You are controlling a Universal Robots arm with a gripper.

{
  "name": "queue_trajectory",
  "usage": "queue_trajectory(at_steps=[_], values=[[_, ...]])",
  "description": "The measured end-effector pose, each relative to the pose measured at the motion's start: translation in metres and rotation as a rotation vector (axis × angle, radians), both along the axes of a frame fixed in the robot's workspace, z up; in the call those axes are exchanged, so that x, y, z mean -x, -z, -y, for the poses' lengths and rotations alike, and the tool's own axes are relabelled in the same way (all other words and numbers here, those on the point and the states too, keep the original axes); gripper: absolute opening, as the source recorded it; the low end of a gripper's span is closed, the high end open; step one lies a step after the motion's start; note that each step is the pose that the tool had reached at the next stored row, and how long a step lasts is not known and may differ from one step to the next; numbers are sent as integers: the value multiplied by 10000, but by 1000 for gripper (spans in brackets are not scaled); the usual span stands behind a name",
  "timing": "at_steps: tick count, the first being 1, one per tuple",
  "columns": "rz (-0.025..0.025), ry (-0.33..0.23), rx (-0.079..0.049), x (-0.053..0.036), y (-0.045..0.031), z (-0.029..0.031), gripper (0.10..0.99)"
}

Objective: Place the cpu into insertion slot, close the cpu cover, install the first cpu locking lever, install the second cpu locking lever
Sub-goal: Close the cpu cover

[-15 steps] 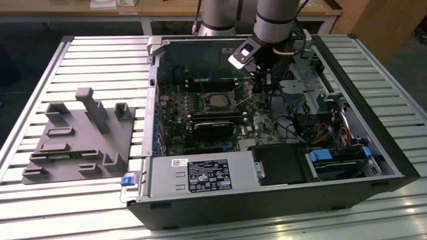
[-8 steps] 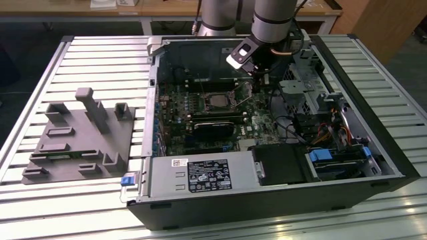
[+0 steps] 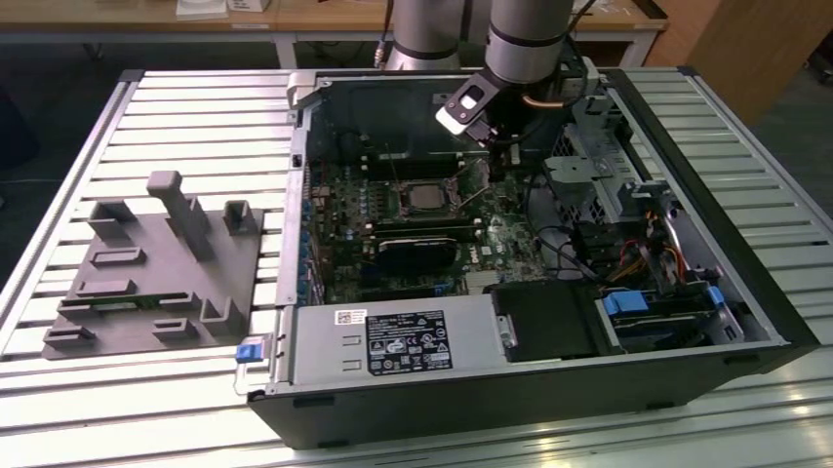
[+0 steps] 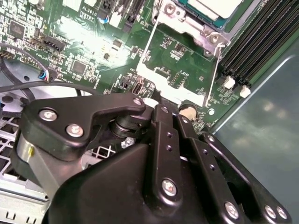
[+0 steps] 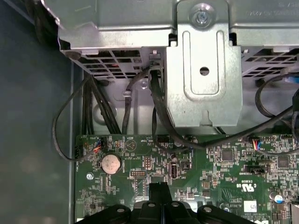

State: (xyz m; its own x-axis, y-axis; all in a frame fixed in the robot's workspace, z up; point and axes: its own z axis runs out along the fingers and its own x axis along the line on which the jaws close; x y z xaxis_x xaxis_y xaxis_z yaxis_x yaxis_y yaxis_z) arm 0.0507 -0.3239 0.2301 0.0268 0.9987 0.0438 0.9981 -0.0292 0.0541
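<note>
Exterior view: the black gripper (image 3: pixel 493 148) hangs near the silver-tan square cpu (image 3: pixel 423 197) — first wrist view adds a grey metal bracket (image 5: pixel 204 70) nearby; the gripper holds nothing.

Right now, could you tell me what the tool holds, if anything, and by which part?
It holds nothing; the tool is beside the insertion slot, where the cpu sits.

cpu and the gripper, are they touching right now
Apart. In the second wrist view a stretch of green board lies between the gripper and the cpu.
</note>
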Motion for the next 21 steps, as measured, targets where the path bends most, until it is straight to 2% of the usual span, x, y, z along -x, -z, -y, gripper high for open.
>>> queue_trajectory(at_steps=[11,21], values=[[0,0,0,116,0,0,106],[0,-1,0,265,0,0,106]])
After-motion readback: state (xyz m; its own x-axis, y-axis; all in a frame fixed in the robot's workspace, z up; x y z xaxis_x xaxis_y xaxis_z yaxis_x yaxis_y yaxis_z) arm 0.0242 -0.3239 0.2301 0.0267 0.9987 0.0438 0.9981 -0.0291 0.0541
